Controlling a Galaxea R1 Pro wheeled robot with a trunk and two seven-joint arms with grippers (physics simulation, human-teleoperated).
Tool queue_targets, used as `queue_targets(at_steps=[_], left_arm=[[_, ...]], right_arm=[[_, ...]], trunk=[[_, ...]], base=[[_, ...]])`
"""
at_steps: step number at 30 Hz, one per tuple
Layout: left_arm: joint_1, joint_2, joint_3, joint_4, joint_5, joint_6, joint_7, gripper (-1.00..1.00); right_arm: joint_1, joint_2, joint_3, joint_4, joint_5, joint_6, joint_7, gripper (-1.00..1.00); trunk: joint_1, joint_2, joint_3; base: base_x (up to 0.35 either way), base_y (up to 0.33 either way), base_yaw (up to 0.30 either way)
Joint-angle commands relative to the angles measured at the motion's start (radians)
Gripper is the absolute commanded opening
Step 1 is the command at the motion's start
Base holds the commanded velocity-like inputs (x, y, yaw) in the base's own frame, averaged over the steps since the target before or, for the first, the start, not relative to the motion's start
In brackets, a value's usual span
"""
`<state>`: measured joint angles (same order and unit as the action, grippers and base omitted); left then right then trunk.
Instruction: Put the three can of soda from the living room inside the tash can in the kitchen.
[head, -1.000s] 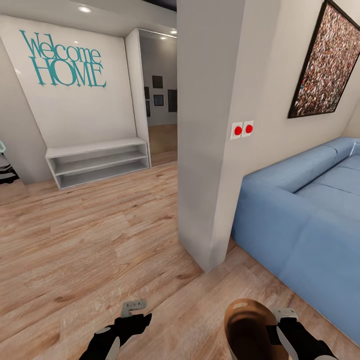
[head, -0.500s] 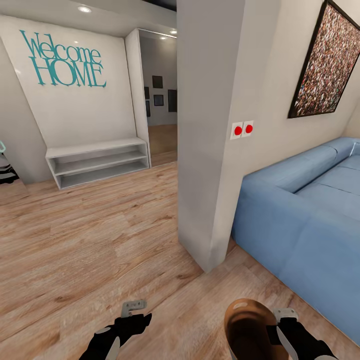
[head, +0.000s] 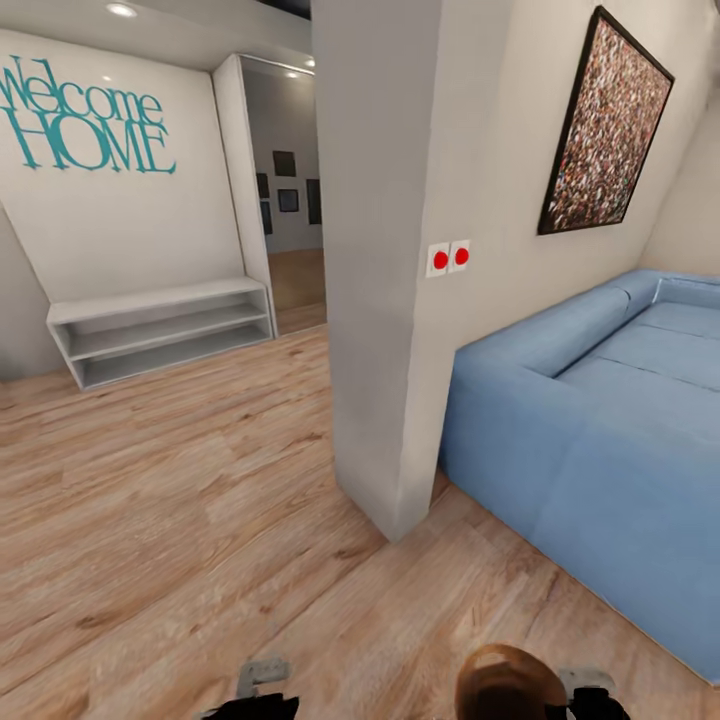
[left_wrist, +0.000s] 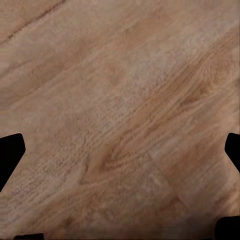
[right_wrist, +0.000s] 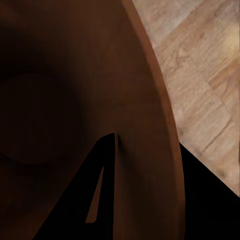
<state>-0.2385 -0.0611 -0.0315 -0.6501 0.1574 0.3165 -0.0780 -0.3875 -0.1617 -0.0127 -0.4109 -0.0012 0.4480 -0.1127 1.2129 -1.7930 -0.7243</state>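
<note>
At the near edge of the head view, the right end effector (head: 585, 700) is seen beside the bin (head: 510, 685), whose tan rim and brown wall rise just left of it. In the right wrist view the bin (right_wrist: 150, 125) is seen from close up, its dark inside and brown rim crossed by one dark finger (right_wrist: 95, 190) set inside the wall, so the bin is held by its rim in a closed grip. The left end effector (head: 262, 690) is seen low in the head view; in the left wrist view its dark fingertips (left_wrist: 10, 155) are spread wide apart over bare wood floor (left_wrist: 120, 110), with nothing between them. Farther on, a white wall corner (head: 375, 300) with two red switches (head: 449, 258) is met, a blue sofa (head: 600, 420) lying right of it under a framed picture (head: 605, 125). Farthest left, a low white shelf (head: 160, 330) is set under teal "Welcome HOME" lettering (head: 85, 115).
</note>
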Motion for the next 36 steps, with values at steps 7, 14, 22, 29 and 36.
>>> queue_targets(at_steps=[7, 14, 22, 29, 36], left_arm=[[0.0, 0.0, 0.002, 0.005, 0.003, 0.0, 0.002, 1.0], [0.001, 0.001, 0.002, 0.0, 0.005, -0.002, 0.002, 1.0], [0.0, 0.001, 0.004, 0.005, 0.005, -0.003, 0.002, 1.0], [0.001, 0.001, 0.004, 0.003, 0.005, -0.004, 0.001, 1.0], [0.001, 0.001, 0.004, 0.004, 0.005, -0.004, 0.001, 1.0]], right_arm=[[0.002, 0.001, -0.003, -0.008, -0.011, -0.003, 0.005, -1.0], [0.002, 0.005, -0.002, -0.013, -0.011, -0.005, 0.013, -1.0], [0.002, 0.015, -0.001, -0.011, -0.011, -0.011, 0.017, -1.0], [0.003, 0.016, 0.0, -0.012, -0.01, -0.015, 0.019, -1.0], [0.002, 0.017, 0.001, -0.012, -0.011, -0.015, 0.024, -1.0]], trunk=[[0.0, 0.0, 0.0], [0.0, 0.0, 0.0], [0.0, 0.0, 0.0], [0.0, 0.0, 0.0], [0.0, 0.0, 0.0]], base=[[0.0, 0.0, -0.283], [0.0, 0.0, -0.286], [0.0, 0.0, -0.286], [0.0, 0.0, -0.285], [0.0, 0.0, -0.284]])
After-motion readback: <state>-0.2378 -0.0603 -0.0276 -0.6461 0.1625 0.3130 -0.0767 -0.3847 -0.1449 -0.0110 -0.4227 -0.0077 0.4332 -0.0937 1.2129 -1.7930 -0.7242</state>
